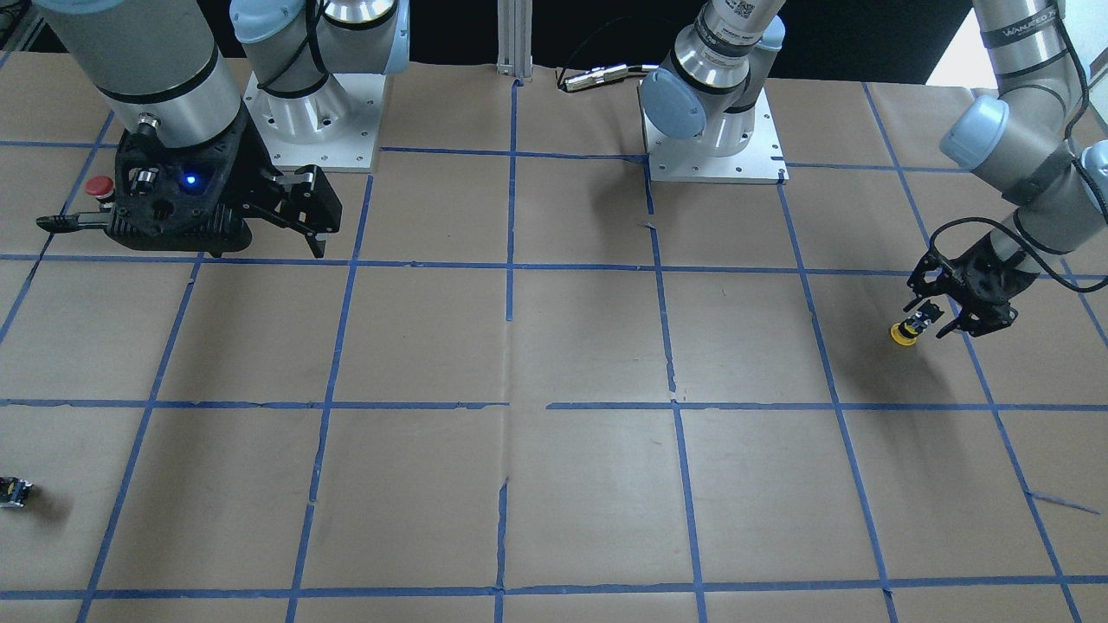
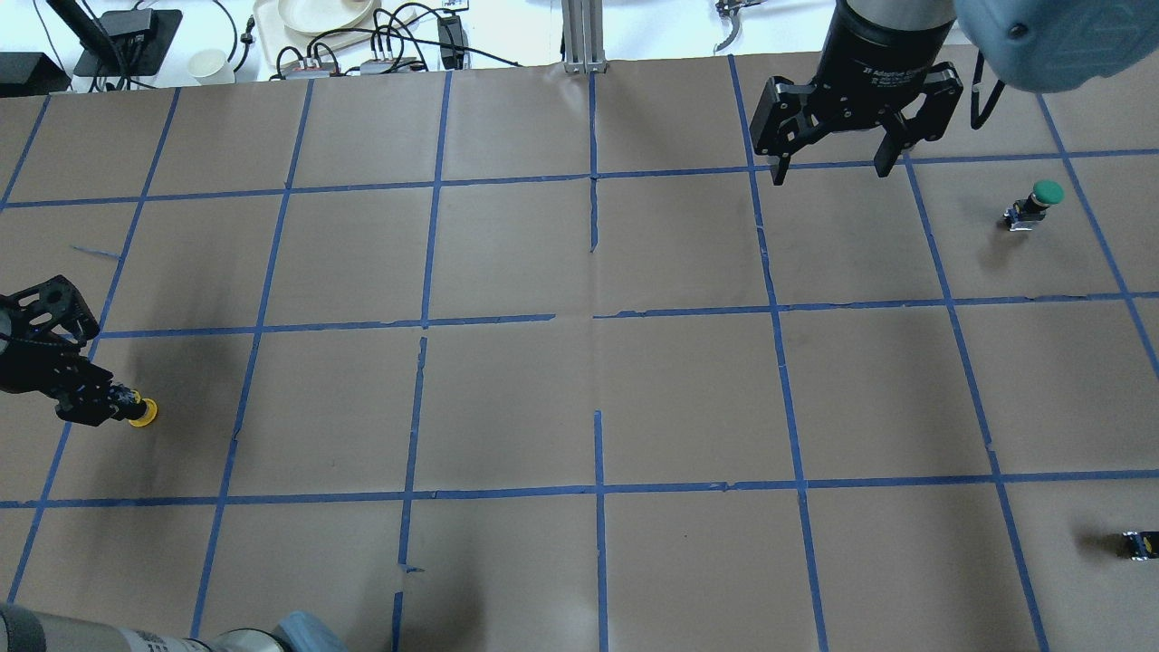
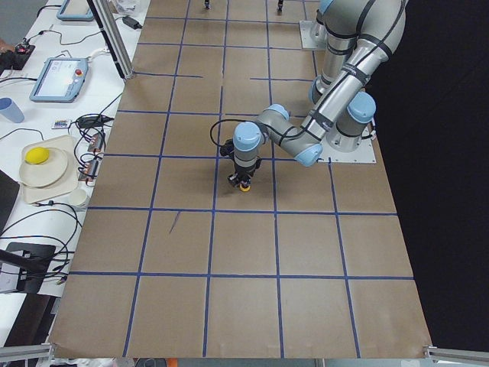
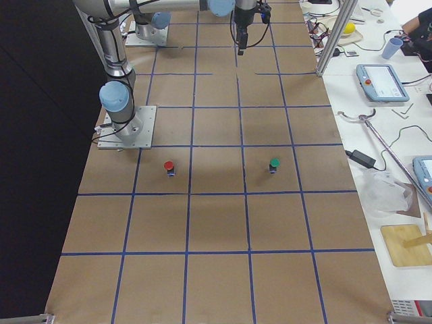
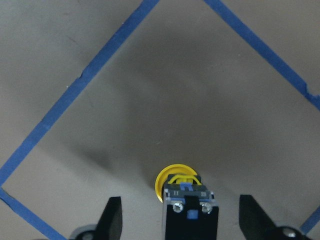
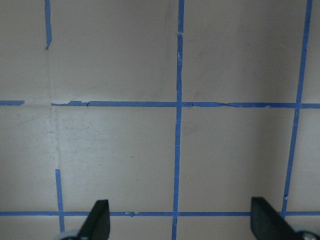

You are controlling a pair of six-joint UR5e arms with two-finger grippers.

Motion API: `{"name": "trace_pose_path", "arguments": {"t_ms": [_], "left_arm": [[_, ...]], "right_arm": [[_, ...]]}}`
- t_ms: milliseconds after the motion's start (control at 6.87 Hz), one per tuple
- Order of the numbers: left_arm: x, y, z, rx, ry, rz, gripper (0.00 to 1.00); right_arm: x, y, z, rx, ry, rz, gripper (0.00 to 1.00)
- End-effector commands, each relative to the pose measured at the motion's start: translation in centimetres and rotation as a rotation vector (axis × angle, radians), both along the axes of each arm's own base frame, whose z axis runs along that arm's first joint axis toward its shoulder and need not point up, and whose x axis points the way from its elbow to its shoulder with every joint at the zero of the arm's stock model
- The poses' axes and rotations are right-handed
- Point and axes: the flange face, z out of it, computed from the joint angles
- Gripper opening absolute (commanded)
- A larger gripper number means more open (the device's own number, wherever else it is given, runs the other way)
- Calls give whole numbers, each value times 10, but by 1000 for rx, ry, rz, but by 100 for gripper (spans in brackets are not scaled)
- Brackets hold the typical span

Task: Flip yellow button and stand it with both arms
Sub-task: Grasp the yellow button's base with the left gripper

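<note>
The yellow button [image 5: 176,182] lies with its yellow cap on the paper and its black body tilted up toward my left gripper [image 5: 181,217]. The left gripper is open, its fingers wide on either side of the body and not touching it. The button also shows in the overhead view [image 2: 141,414] and the front view [image 1: 905,333], at the tip of the left gripper [image 2: 95,405] [image 1: 939,318], low over the table. My right gripper [image 2: 831,170] [image 6: 181,222] is open and empty, high above the far side of the table.
A red-capped button [image 1: 99,186] stands by the right gripper in the front view. A green-capped button [image 2: 1039,199] stands at the right. The red-capped button's body shows at the right edge of the overhead view, its cap out of frame. Blue tape lines grid the brown paper.
</note>
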Motion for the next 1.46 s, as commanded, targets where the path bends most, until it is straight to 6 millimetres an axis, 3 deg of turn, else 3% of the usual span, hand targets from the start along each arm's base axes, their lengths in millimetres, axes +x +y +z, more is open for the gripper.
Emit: {"name": "trace_pose_path", "arguments": {"t_ms": [0,291,437,583,874,1165,1311], "left_arm": [[0,0,0,7,7,7,9],[-24,-1,35,-6,103,58,4],[-42,3,46,13,226,162,3],[-74,1,57,21,333,204,2],[-152,17,93,147,568,354,1],[-211,41,126,276,835,518,1],[-237,43,134,294,922,512,1]], "right_arm": [[0,-2,1,-15,-7,-2,100],[0,0,6,-27,-9,-3,100],[2,-3,-1,-27,2,5,100],[3,-16,-12,-39,-8,3,100],[4,-16,-12,-40,-12,3,100],[5,-19,-5,-63,-17,1,100],[14,-27,5,-102,-92,8,100]]}}
